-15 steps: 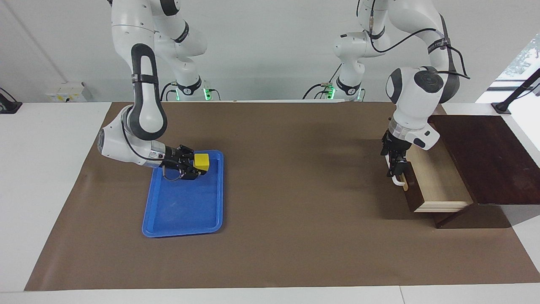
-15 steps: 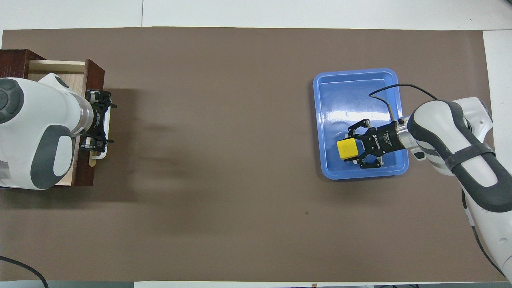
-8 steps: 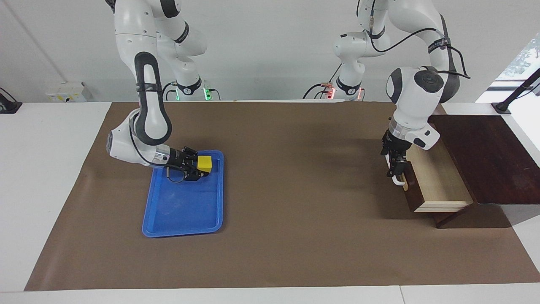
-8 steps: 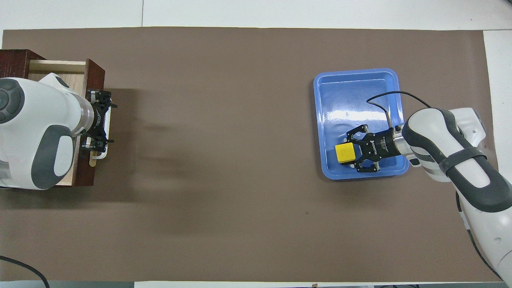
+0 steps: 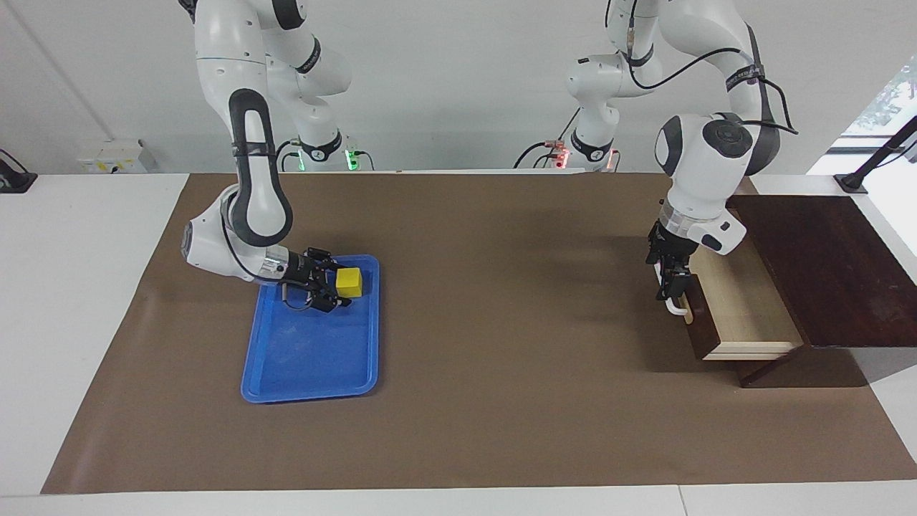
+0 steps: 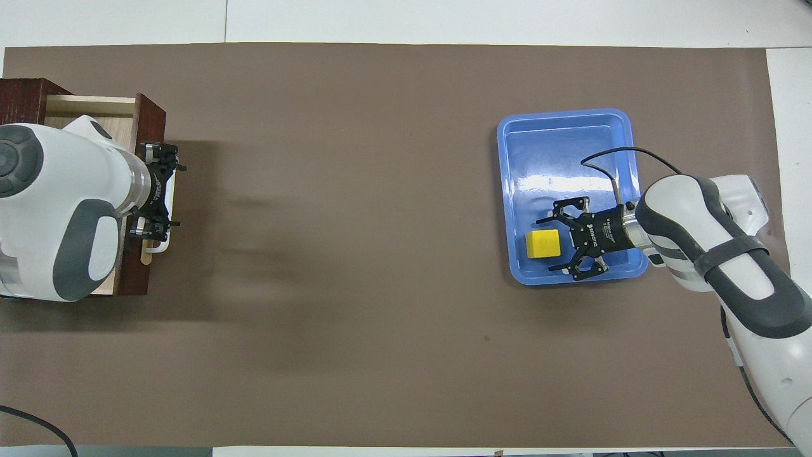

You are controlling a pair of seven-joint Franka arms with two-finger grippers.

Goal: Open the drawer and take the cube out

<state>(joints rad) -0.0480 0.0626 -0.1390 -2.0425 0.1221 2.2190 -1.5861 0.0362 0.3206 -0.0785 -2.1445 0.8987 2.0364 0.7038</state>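
Right gripper [image 5: 337,290] has let go since last frame, fingers spread; cube [image 5: 349,282] now sits free in blue tray [image 5: 308,373].

Facing: left gripper [image 5: 672,283] at handle [image 5: 673,307] of pulled-out drawer [image 5: 741,315], 3 o'clock; grip: cannot tell.

Overhead: cube [image 6: 543,244] at tray's [image 6: 558,124] 7 o'clock corner, right gripper [image 6: 561,244] just beside; drawer [image 6: 136,190] at 9 o'clock.

one camera faces the robots from high across the table; another looks steeply down, sharing the tabletop
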